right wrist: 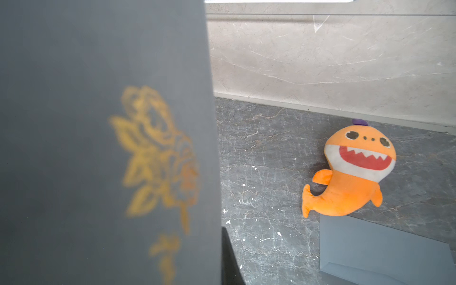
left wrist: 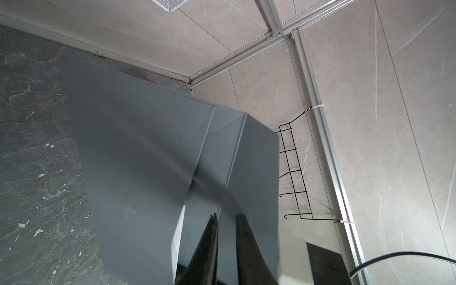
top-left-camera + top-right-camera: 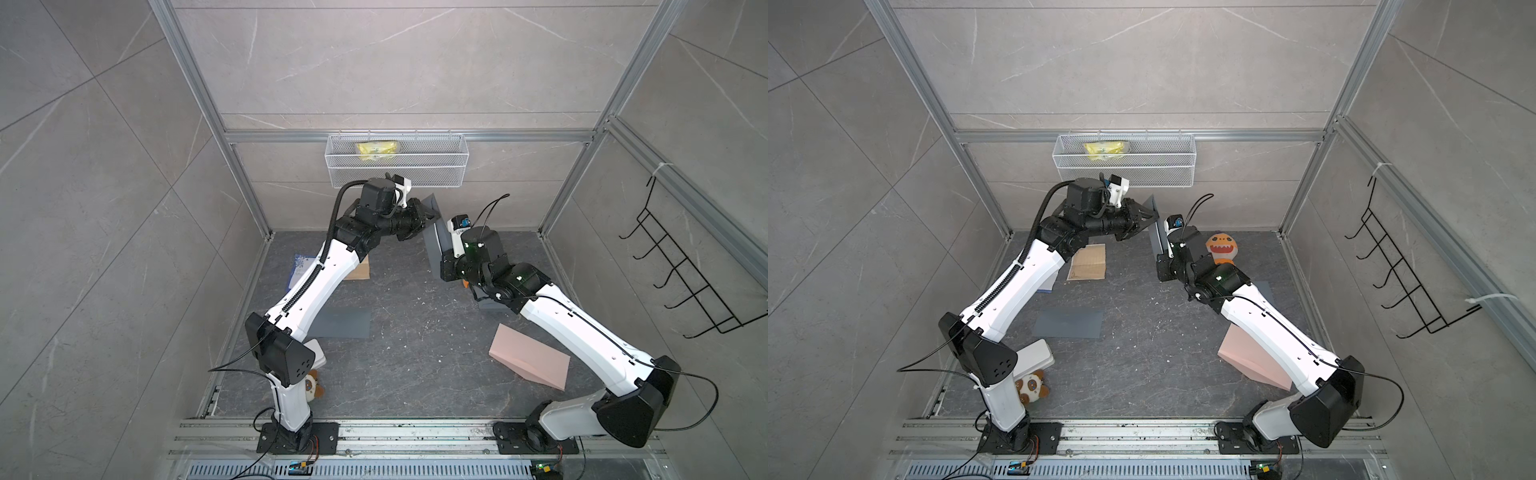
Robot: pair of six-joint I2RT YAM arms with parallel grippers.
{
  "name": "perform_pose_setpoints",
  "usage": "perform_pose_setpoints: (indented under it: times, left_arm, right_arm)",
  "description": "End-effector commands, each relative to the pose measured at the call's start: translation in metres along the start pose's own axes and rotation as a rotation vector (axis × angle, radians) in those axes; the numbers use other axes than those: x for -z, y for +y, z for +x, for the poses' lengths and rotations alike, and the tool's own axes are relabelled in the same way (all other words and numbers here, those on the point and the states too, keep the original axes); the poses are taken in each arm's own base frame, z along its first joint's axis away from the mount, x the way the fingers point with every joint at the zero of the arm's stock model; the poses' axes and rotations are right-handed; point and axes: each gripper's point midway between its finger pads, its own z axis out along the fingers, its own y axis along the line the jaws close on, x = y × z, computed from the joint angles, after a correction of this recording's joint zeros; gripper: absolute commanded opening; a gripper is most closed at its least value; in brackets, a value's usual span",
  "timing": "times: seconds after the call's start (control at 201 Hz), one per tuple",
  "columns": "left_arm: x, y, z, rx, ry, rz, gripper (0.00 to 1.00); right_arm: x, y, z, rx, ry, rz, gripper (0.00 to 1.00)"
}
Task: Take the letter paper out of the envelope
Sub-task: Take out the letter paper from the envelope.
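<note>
Several loose things lie nearest me on the dark stone desk [image 3: 415, 365]. A panda plush toy [image 3: 1032, 386] sits by the left arm's base, with a white block [image 3: 1037, 352] just beside it. A pink envelope [image 3: 530, 361] lies partly under the right arm. Further in, a flat grey envelope [image 3: 343, 323] lies beside the left arm. Beyond that are a brown sheet [image 3: 1088, 266] and a blue-and-white sheet [image 3: 297, 268], both partly covered by the left arm. On the right side is an orange shark plush toy [image 3: 1223, 248], with another grey envelope [image 1: 385, 251] just beside it.

Over the far middle of the desk, both arms meet at the task's envelope [image 3: 434, 237]. It is dark grey with a gold rose print, held upright and clear of the surface. My right end effector [image 3: 438, 264] is clamped on its lower part. My left end effector [image 2: 227, 217] is at its upper part. Its fingers [image 2: 209, 241] stand close together on either side of a grey fold. From this angle I cannot tell whether they grip it, or whether that fold is flap or letter paper.

On the back wall hangs a white wire basket [image 3: 415, 174] holding a yellow packet [image 3: 377, 150]. A black wire rack [image 3: 685, 259] hangs on the right wall.
</note>
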Motion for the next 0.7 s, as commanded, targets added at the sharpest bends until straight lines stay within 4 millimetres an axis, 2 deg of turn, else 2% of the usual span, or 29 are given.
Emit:
perform_pose_setpoints:
  times: [0.0,0.458,0.697]
  left_arm:
    - [0.0,-0.011,0.001,-0.04,0.006,0.032,0.18]
    - [-0.007,0.001,0.009,-0.036,0.023,0.003,0.15]
    - [-0.01,0.015,0.012,-0.046,0.024,-0.046,0.15]
  right_arm:
    - [0.009,0.01,-0.009,-0.011,-0.011,-0.035,0.0]
    - [0.017,0.022,-0.016,-0.065,-0.029,-0.102,0.0]
    - [0.022,0.027,-0.019,-0.083,-0.039,-0.134,0.0]
